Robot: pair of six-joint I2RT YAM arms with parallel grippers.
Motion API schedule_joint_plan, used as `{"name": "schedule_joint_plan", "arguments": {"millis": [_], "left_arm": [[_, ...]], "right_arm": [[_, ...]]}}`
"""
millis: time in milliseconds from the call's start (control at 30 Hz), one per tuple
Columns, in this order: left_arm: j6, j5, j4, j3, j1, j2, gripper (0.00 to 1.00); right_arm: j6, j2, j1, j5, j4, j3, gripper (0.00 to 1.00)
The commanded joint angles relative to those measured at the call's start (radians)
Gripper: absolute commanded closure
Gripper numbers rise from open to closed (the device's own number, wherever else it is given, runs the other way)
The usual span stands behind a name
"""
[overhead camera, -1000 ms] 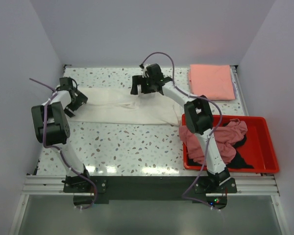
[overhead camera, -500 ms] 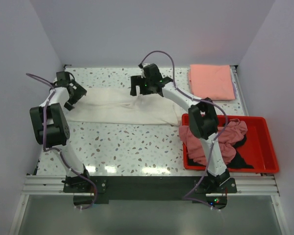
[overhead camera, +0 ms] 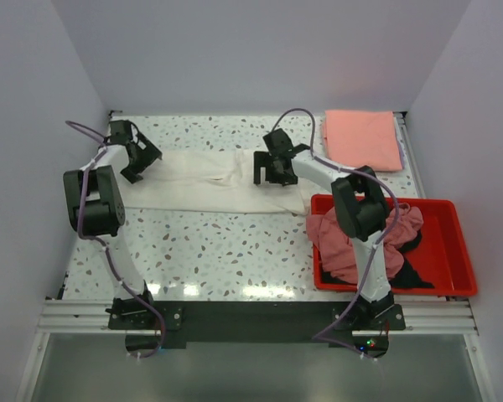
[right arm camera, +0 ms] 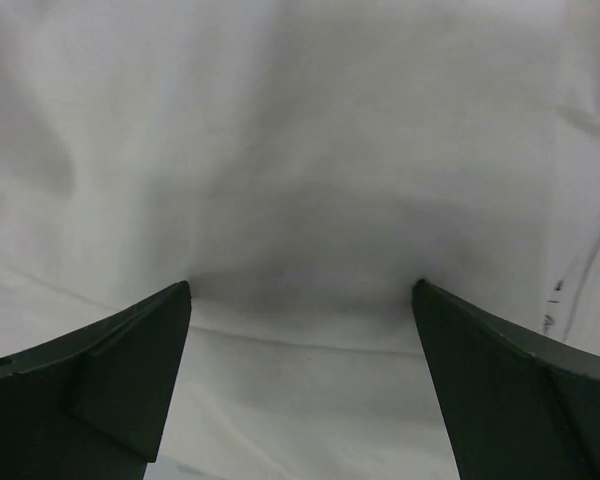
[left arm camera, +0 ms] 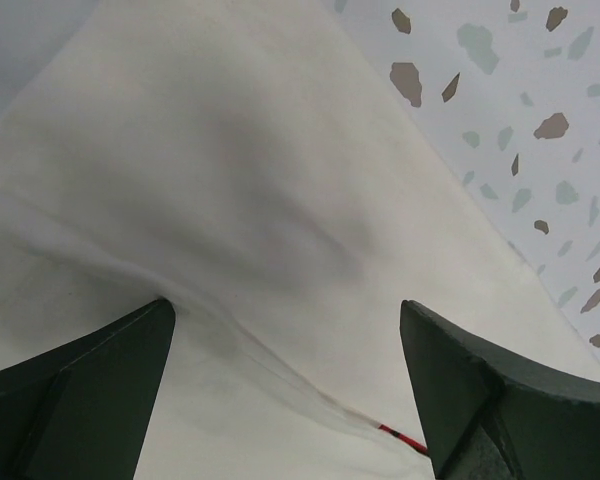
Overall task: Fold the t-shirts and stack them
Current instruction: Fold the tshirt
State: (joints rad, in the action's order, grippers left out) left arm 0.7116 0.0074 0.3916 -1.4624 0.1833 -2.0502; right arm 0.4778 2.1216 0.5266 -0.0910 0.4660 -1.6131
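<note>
Two arms lean over a white t-shirt (overhead camera: 201, 180) laid out as a long folded band across the far half of the speckled table (overhead camera: 210, 243); the left gripper (overhead camera: 138, 159) is poised at the band's left end and the right gripper (overhead camera: 268, 172) over its right-hand stretch; both have their jaws spread wide with nothing between them.

A salmon-pink shirt (overhead camera: 362, 140) lies folded flat in the far right corner, apart from the band; a dusty-pink shirt (overhead camera: 352, 243) and a black shirt (overhead camera: 411, 272) sit crumpled together in the red bin (overhead camera: 440, 239), just beside the band's right end.

The cloth looks light, limp and quick to wrinkle; it will likely sag and drag rather than hold a shape, so the sound hold is probably a pinch through all layers at an edge or corner, one arm at each end, lifted together.

The overhead view gives the layout of band, folded shirt and bin, but not how near the fingers are to the cloth; the left wrist view shows white fabric close beneath the open fingers, a raised crease running between them, a sliver of red at a fold and bare table beyond the shirt's edge; the right wrist view shows creased white cloth with a fold line running across between the fingers, a faint seam at its right, and a sliver of table at the bottom edge.
</note>
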Motion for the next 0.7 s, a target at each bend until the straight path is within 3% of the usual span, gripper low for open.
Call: {"name": "schedule_joint_plan", "arguments": {"millis": [0, 133, 300, 467, 500, 600, 667], "left_arm": [[-0.031, -0.004, 0.029, 0.086, 0.004, 0.044, 0.00], [-0.014, -0.033, -0.010, 0.285, 0.002, 0.149, 0.00], [0.047, -0.021, -0.050, 0.604, -0.030, 0.324, 0.00], [0.130, 0.054, -0.070, 0.865, -0.215, 0.528, 0.00], [0.170, 0.055, -0.059, 0.896, -0.244, 0.559, 0.00], [0.242, 0.072, -0.037, 1.011, -0.333, 0.704, 0.00], [0.244, 0.095, -0.037, 1.071, -0.378, 0.764, 0.00]], "right_arm": [[-0.002, 0.086, -0.027, -0.035, 0.069, -0.123, 0.01], [-0.047, 0.184, -0.037, 0.048, 0.059, -0.200, 0.01], [-0.116, 0.424, -0.040, 0.112, 0.146, -0.483, 0.01], [-0.177, 0.659, -0.062, 0.255, 0.154, -0.902, 0.01], [-0.171, 0.681, -0.066, 0.279, 0.126, -0.930, 0.01], [-0.130, 0.618, -0.070, 0.307, -0.179, -0.787, 0.01], [-0.134, 0.630, -0.070, 0.300, -0.201, -0.813, 0.01]]}}
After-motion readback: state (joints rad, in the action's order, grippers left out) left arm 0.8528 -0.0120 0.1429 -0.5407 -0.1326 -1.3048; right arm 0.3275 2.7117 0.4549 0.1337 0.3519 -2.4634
